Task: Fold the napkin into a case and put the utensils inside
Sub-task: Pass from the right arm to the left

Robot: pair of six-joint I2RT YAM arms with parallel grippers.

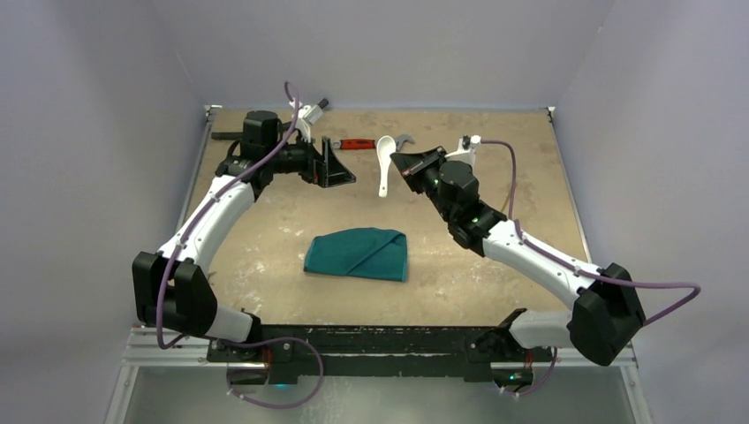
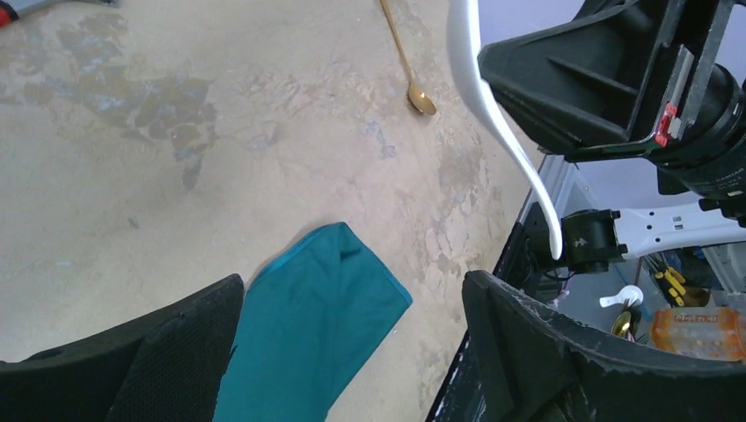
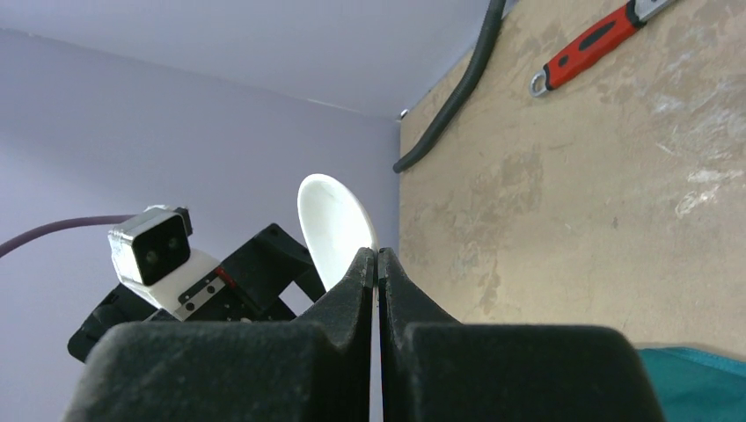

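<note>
Spoon (image 1: 385,168), white plastic, is clamped in the right fingers (image 1: 415,162) above the far tabletop (image 1: 265,230). Seen from overhead, its long axis runs far to near, with the bowl farthest. The left wrist view shows the tan utensil (image 2: 420,99) lying flat. The folded napkin (image 1: 358,253) lies mid-tabletop, and the left fingers (image 1: 336,168) stand wide, holding nothing.

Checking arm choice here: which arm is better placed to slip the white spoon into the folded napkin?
Right: the right gripper is shut on the white spoon; the left gripper hangs open and empty.
</note>
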